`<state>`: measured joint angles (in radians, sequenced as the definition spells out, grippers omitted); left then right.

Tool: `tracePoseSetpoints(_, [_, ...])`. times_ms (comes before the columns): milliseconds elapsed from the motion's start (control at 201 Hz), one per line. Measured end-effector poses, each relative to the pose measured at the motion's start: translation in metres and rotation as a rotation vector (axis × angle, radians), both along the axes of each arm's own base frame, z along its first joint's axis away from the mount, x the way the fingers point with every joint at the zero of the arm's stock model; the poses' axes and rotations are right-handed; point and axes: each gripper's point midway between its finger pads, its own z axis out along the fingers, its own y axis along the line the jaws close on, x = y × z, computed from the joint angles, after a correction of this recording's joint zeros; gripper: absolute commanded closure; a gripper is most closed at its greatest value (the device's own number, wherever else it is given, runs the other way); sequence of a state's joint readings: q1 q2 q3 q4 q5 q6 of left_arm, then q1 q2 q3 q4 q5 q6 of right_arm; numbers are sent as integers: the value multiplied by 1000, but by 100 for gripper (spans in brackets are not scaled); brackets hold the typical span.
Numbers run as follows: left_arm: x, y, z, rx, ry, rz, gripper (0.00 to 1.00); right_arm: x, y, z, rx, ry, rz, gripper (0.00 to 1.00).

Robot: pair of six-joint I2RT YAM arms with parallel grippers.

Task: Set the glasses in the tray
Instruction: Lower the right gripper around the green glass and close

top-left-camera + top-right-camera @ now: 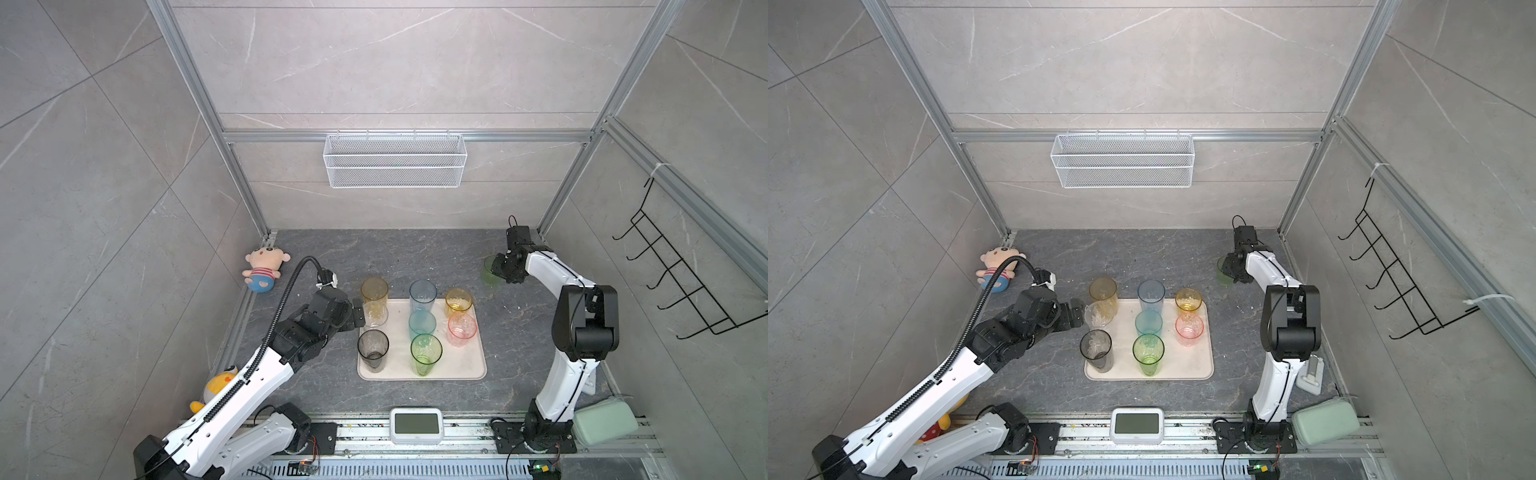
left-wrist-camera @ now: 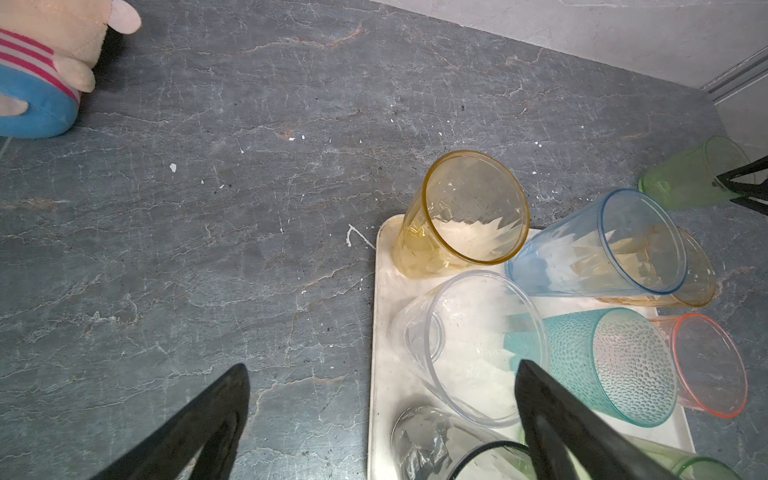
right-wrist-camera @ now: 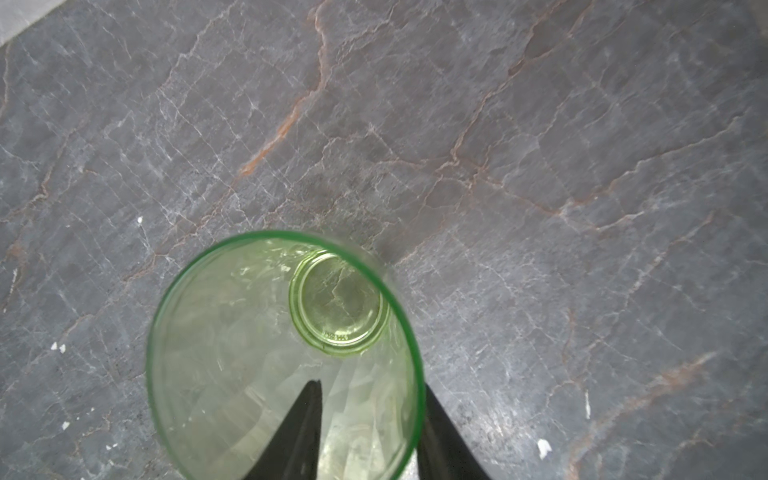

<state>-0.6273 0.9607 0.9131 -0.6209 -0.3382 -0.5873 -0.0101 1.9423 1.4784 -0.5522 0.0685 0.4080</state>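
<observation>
R gripper (image 3: 370, 386) sits closest: one finger inside the green glass (image 3: 249, 353), one outside, astride its wall. I'm not pinching it yet. That glass is at back right of the table (image 1: 332, 257), well apart from the tray (image 1: 469, 365). The other glasses (image 1: 422, 324), eight, stand upright on tray. L gripper (image 2: 382, 365) gapes wide w/ nothing held, just beside the clear glass (image 2: 465, 316).

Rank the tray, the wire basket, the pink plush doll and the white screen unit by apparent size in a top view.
Largest: tray.
Then wire basket, though it hangs nearer the camera, so true size is unsure.
Smallest: white screen unit and pink plush doll, about alike.
</observation>
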Motion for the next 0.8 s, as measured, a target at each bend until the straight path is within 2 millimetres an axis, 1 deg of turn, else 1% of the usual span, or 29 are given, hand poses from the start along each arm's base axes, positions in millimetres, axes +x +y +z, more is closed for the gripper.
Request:
tracePoseSetpoints(174, [0,0,-1,2,3,0,0,-6,2,-8,11,20,1,69])
tracePoseSetpoints(379, [0,0,-2,2,3,0,0,-15,3,-13,21,32,-5,81])
tracePoseSetpoints(498, [-1,1,-4,5,8,0,0,-19,4,-5,28,18,-7,86])
tracePoseSetpoints(797, [-2,1,-2,0,1,0,0,-28,9,26,54,-42,12,100])
